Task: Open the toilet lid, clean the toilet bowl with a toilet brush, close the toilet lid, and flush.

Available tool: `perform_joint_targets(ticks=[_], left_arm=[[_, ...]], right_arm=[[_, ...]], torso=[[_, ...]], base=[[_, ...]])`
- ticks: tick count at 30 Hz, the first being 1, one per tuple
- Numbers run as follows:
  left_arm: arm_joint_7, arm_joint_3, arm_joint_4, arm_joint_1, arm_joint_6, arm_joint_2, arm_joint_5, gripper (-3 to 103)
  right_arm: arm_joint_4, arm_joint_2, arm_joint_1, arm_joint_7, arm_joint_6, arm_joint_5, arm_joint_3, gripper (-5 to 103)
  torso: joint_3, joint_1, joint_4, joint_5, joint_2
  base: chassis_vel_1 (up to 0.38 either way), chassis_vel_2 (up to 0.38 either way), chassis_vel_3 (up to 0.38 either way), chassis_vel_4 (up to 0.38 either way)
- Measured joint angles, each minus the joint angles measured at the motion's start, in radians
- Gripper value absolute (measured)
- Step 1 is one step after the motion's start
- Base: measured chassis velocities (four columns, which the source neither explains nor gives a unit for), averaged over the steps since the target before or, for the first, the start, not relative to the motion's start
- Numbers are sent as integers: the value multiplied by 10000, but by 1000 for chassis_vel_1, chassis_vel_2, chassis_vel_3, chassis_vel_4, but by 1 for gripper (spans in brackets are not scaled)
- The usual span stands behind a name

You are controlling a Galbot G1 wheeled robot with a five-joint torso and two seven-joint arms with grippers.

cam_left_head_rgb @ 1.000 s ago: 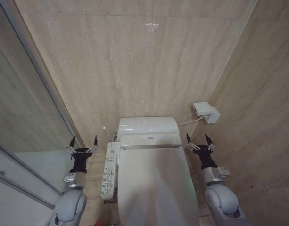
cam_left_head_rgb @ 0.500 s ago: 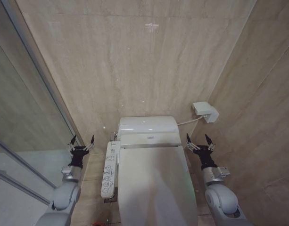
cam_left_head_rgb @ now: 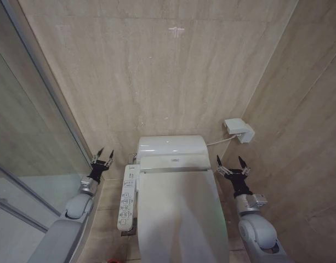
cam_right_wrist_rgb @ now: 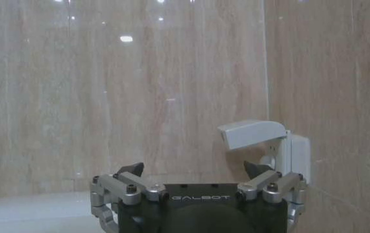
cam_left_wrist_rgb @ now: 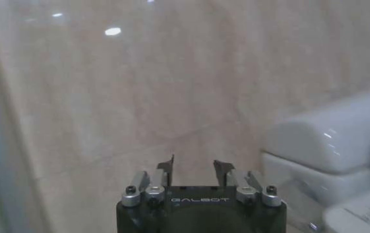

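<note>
A glass shower partition (cam_left_head_rgb: 30,137) with a pale frame runs down the left side of the head view, from the upper left corner to the lower left. Just right of it, in the lower left of the frame, the left arm reaches forward and up; the left gripper (cam_left_head_rgb: 102,158) hangs in the air beside the tank, its two dark fingers spread apart with nothing between them. In the left wrist view the same gripper (cam_left_wrist_rgb: 194,167) points at the beige wall, and the word "GALBOT" is printed in pale letters on its black body.

A white control panel (cam_left_head_rgb: 125,197) with rows of small buttons lies along the left flank of the toilet, below centre; the button markings are too small to read. The toilet lid (cam_left_head_rgb: 178,216) is shut, a glossy white oval filling the lower centre of the head view, and it covers the toilet bowl entirely. Behind it sits the white tank (cam_left_head_rgb: 172,147) against the marbled beige wall (cam_left_head_rgb: 168,71).

The right gripper (cam_left_head_rgb: 231,164) hovers at the right of the lid's rear edge, jaws wide open and empty. The right wrist view shows it (cam_right_wrist_rgb: 198,174) with "GALBOT" on its body, facing a white wall-mounted box (cam_right_wrist_rgb: 265,141). That box (cam_left_head_rgb: 239,130) sits right of centre in the head view, with a thin cable running to the tank.
</note>
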Motion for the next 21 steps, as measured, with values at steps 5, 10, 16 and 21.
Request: perform_joint_targets(ticks=[5, 10, 16, 21], left_arm=[[565, 392, 696, -331, -640, 61, 671, 24], [876, 702, 1173, -580, -985, 101, 1132, 24], [1146, 1049, 1710, -828, -1301, 141, 1328, 1], [1194, 1214, 1977, -1099, -1457, 83, 1680, 0]], right_arm=[[0, 0, 0, 0, -1, 0, 0, 100], [0, 0, 0, 0, 0, 0, 0, 100], [0, 0, 0, 0, 0, 0, 0, 100], [0, 0, 0, 0, 0, 0, 0, 100]], torso=[[0, 0, 1, 1, 0], [0, 0, 0, 1, 0], [0, 0, 2, 0, 0], [0, 0, 1, 0, 0]], base=[[0, 0, 0, 0], [0, 0, 0, 0], [0, 0, 0, 0], [0, 0, 0, 0]])
